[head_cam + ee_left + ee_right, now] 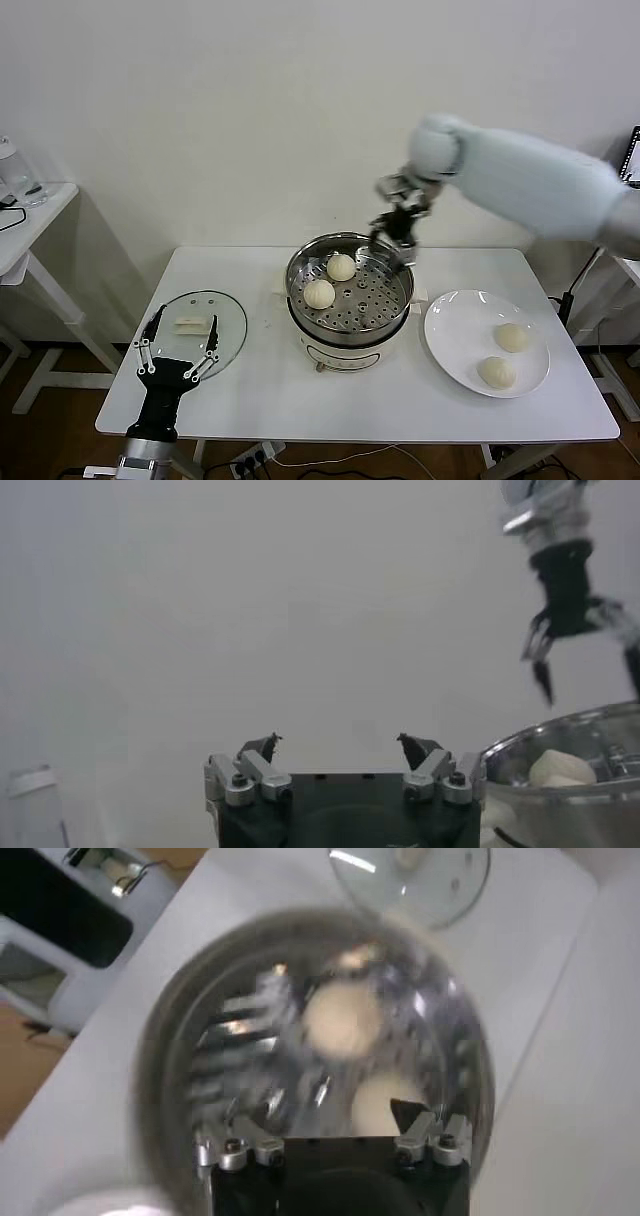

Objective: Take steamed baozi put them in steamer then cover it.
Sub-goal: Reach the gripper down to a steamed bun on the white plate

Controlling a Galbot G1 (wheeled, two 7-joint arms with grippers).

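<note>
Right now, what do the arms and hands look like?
The right arm has a smooth white rounded shell, ending in a metallic silver wrist and a black right hand with thin dark pointed fingers. The left hand is black, with silver bolted knuckle brackets and slim black-tipped fingers. No markings visible.

Shiny metal steamer (350, 300); clear glass cover (195, 330); glossy plate (455, 345).
</note>
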